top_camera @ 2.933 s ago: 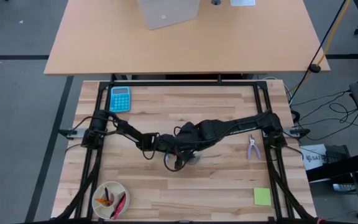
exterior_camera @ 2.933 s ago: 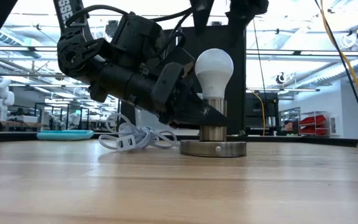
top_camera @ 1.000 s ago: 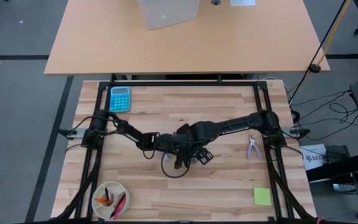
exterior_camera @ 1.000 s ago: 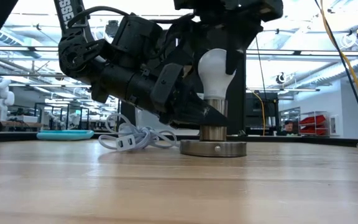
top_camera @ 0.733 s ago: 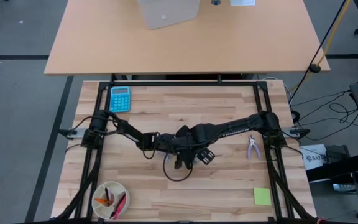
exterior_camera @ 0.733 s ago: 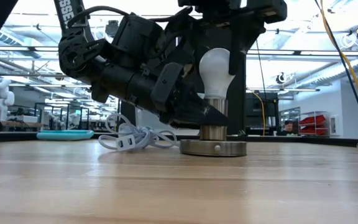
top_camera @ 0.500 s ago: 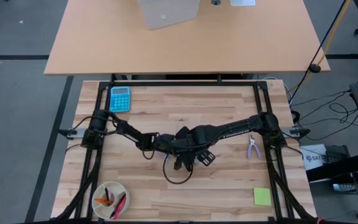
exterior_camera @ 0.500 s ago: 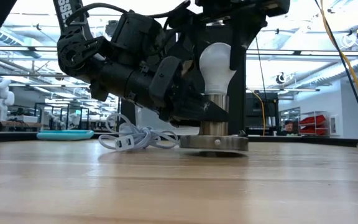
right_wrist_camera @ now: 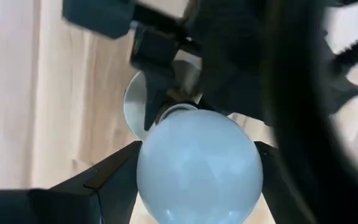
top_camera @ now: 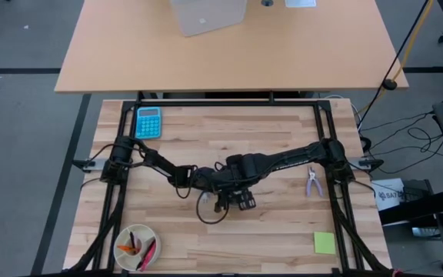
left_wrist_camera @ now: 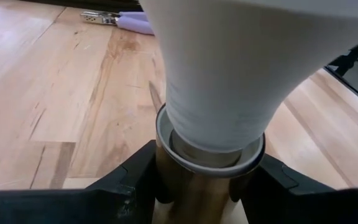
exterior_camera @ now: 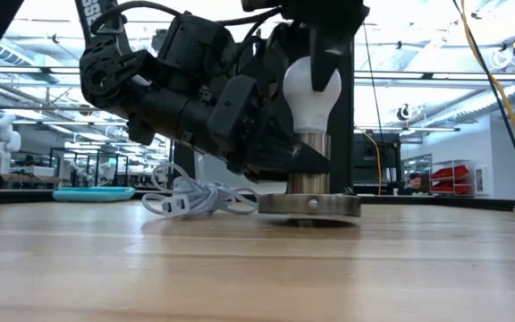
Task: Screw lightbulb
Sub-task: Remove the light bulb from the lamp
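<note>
The small white pear-shaped lightbulb (exterior_camera: 311, 89) stands upright with its narrow base in the silvery metal socket collar (exterior_camera: 309, 170), which rises from a round flat grey metal disc (exterior_camera: 309, 206) near the middle of the pale wooden slatted table (top_camera: 283, 219). My right gripper (right_wrist_camera: 194, 177) comes down from above with its fingers still part open on either side of the frosted globe; my left gripper (left_wrist_camera: 194, 186) lies low and sideways, its fingers clamped on the collar just under the bulb's neck.

I judge the bulb light, thin-walled and smooth, so it could slip or crack under a hard squeeze. The widest part of the globe is the place to hold it, with even, gentle pressure, turning about its upright axis so the thread does not cross.

A white coiled cable (exterior_camera: 195, 199) lies just beside the disc on my left arm's side, and both wrists crowd the bulb. The table edges are well apart from here
</note>
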Motion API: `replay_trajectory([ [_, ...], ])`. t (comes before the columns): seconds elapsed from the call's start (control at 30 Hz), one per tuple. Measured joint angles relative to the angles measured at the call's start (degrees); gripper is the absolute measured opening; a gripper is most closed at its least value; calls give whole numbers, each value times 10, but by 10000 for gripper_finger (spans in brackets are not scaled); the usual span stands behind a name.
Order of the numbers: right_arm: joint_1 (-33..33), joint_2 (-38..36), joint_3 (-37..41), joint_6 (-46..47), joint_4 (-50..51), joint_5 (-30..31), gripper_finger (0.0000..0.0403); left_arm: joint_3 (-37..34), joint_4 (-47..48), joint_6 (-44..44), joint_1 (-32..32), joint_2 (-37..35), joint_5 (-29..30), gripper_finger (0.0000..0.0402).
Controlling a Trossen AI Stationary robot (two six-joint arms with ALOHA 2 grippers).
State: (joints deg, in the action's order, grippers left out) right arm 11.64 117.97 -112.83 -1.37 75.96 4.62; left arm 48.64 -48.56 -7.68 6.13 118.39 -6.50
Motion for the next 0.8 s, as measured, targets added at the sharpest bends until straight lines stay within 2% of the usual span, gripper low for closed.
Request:
replay_trajectory([
  [0.2, 1, -6, -4, 117, -15, -16, 312, -1, 2, 7, 0, 2, 5, 175],
  [0.4, 4, -7, -5, 120, -15, -22, 352, 0, 4, 8, 2, 1, 12, 175],
  [0.8, 5, -7, -3, 178, 21, -18, 359, 0, 4, 3, 2, 1, 12, 175],
])
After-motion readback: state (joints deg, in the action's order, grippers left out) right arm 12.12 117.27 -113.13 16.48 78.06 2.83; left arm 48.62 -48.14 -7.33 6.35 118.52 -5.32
